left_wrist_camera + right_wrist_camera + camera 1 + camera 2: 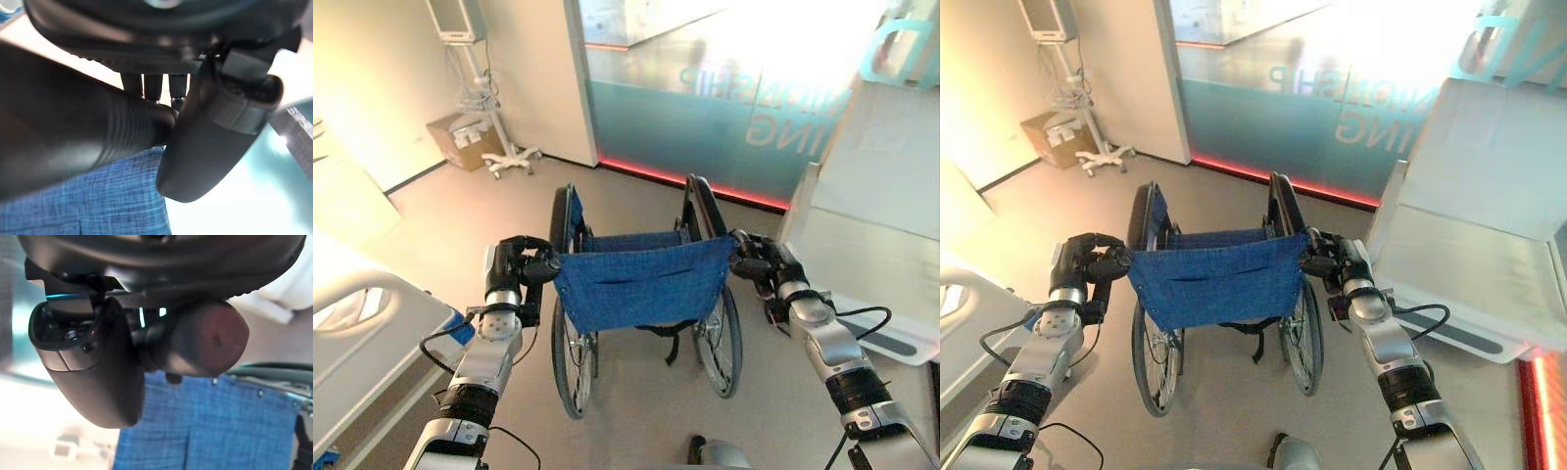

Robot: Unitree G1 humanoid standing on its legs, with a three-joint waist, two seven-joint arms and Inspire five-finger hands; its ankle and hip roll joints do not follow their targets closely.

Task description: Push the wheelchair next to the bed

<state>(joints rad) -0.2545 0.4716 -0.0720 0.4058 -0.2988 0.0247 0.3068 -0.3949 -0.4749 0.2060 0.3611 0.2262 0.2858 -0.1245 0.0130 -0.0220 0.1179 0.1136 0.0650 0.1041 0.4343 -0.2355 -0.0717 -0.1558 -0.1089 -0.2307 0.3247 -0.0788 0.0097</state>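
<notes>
A wheelchair (641,284) with a blue cloth back and large spoked wheels stands in front of me, facing away. My left hand (514,264) is shut on its left push handle (73,142), with the fingers curled round the ribbed black grip. My right hand (764,266) is shut on the right push handle (205,340), the thumb wrapped beside the grip's rounded end. A white bed (357,333) with a rail lies at the left, close beside my left arm. A second white bed (1474,245) stands to the right of the wheelchair.
A cardboard box (465,140) and a wheeled stand (499,147) with a monitor sit by the far left wall. A teal glass partition (715,127) with a red-lit base closes the back. Grey floor lies ahead of the wheelchair.
</notes>
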